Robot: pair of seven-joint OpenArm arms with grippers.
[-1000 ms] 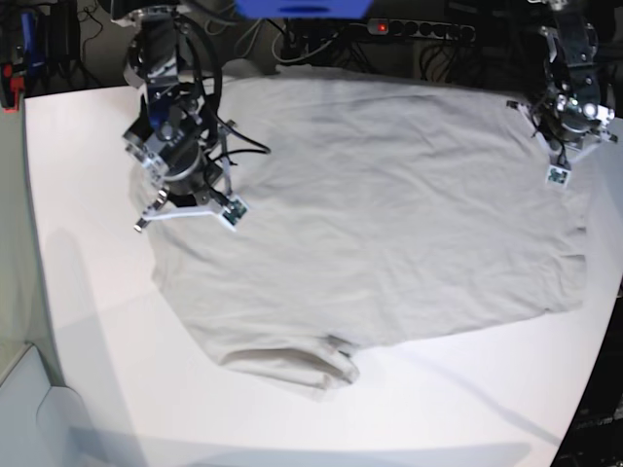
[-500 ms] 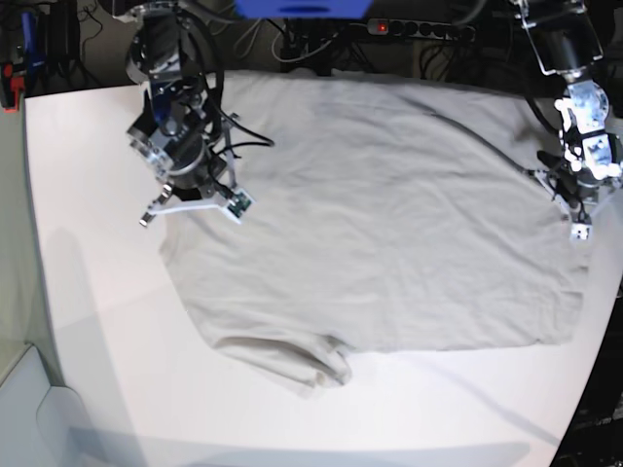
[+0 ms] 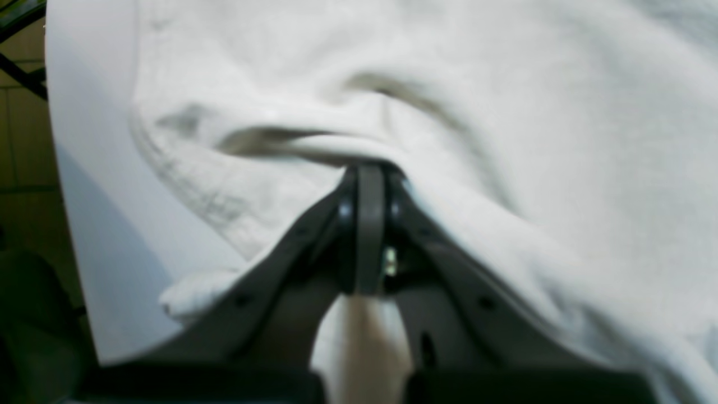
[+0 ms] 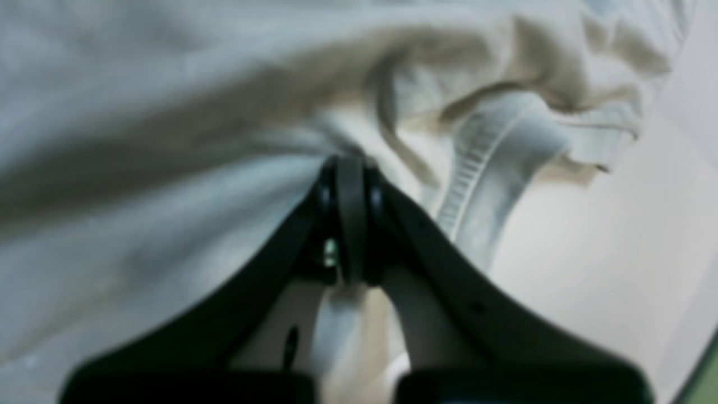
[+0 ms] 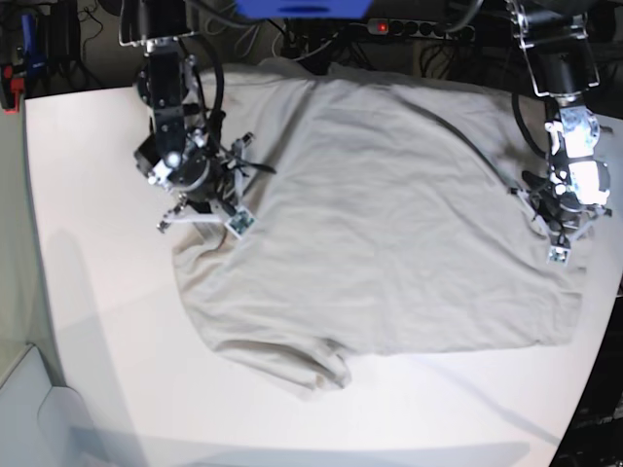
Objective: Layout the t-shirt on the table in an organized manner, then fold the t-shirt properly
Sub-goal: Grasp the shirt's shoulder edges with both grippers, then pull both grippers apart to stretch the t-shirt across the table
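Right gripper, on base view's left: jaws pinched together on a fold of the t-shirt near its left edge. Left gripper, on base view's right: likewise clamped on cloth at the opposite edge. Wrist views confirm both: left gripper and right gripper each with fabric bunched at the closed tips. Shirt spread on the table between the two arms, long axis running across from one grip to the other; collar at the right gripper's end, rumpled. Cloth still creased between grips. Likely next: outward pull, each arm away from the other, to tension the span flat.
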